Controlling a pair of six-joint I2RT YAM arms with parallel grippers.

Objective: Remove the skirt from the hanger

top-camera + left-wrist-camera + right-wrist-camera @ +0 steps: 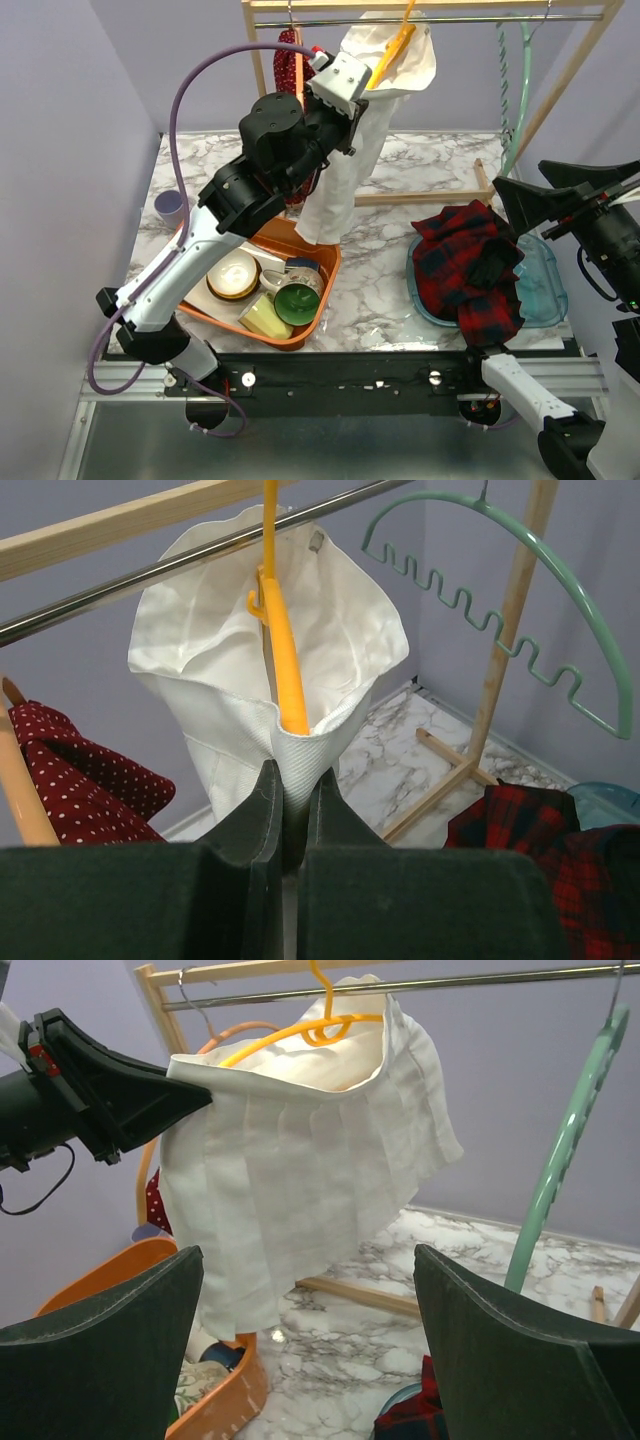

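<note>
A white pleated skirt (352,150) hangs on an orange hanger (392,45) from the metal rail (470,20). It also shows in the left wrist view (240,650) and the right wrist view (300,1170). My left gripper (292,785) is shut on the skirt's waistband edge, just below the orange hanger (283,650), and pulls that edge out to the left. My right gripper (310,1340) is open and empty, well to the right of the skirt and facing it.
An orange bin (300,243) of dishes sits below the skirt. A red plaid garment (470,265) lies on a blue tray (545,290). A green hanger (515,90) and a red dotted garment (288,60) hang on the wooden rack (570,70). A purple cup (170,205) stands at left.
</note>
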